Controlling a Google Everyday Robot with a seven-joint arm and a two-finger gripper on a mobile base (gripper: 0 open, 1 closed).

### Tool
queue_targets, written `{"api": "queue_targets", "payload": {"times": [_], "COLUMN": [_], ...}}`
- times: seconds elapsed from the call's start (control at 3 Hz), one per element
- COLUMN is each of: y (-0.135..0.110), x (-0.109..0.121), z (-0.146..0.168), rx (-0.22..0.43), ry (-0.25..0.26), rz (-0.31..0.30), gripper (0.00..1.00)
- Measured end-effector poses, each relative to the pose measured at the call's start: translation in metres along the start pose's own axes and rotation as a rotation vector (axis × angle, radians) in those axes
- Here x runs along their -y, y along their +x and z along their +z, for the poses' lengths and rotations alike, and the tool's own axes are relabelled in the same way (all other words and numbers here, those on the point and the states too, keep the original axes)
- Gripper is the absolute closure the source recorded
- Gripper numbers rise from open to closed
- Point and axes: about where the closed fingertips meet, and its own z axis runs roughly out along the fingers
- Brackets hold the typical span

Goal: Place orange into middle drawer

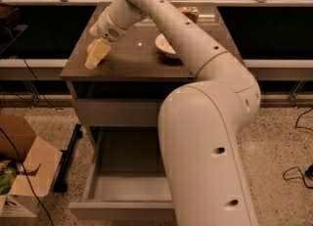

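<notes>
The orange (89, 48) sits on the dark cabinet top (132, 58) near its left edge. Only a sliver of it shows behind my gripper. My gripper (97, 55) reaches down over the orange from the right, its cream tip close to the tabletop right at the fruit. I cannot tell whether it touches the orange. The middle drawer (127, 161) is pulled out below the cabinet, wide and grey. Its visible floor is bare and my arm covers its right part.
A white bowl (164, 45) stands mid-table, partly behind my arm. A crinkled snack bag (190, 12) lies at the back. A shut grey drawer front (117, 112) sits above the open one. A cardboard box (24, 171) and cables lie on the floor at left.
</notes>
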Motion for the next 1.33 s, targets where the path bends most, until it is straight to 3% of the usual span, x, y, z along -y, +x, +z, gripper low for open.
{"api": "queue_targets", "payload": {"times": [1.0, 1.33], "y": [0.041, 0.031], "x": [0.016, 0.009], "z": [-0.005, -0.039], "rx": [-0.039, -0.031], "ry": [0.023, 0.09], "rz": [0.102, 0.059], "gripper": [0.96, 1.0]}}
